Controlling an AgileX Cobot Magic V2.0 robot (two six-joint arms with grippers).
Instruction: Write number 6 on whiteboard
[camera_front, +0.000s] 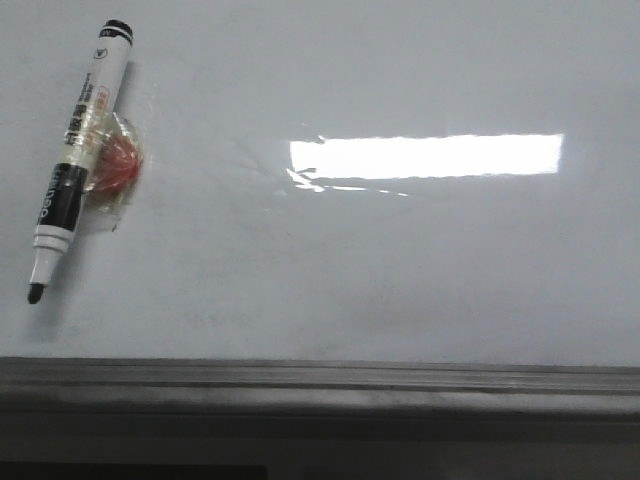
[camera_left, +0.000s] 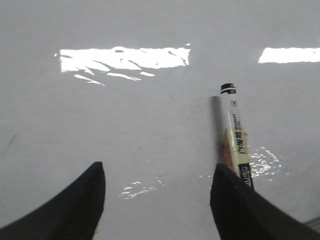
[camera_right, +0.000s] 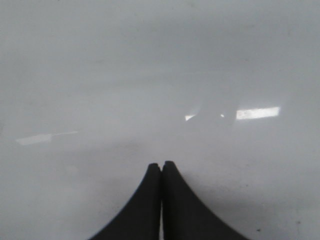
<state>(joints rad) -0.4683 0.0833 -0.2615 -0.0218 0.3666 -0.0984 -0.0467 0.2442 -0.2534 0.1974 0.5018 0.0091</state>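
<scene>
**Marker lies on a bare whiteboard, both grippers above it**

The whiteboard (camera_front: 400, 270) fills the front view, glossy and faintly smudged, with a bright rectangular reflection (camera_front: 425, 156) near its middle and a grey edge rail (camera_front: 320, 378) along its near side. No number 6 shows on it in any view. At its left lies a marker (camera_front: 78, 150), uncapped, tip toward the rail, with a red piece under clear tape (camera_front: 118, 165) at its side. The left gripper (camera_left: 157, 192) hangs over the board, jaws spread wide, the marker just beside one of them. The right gripper (camera_right: 161, 200) has its jaws pressed together on nothing.
</scene>
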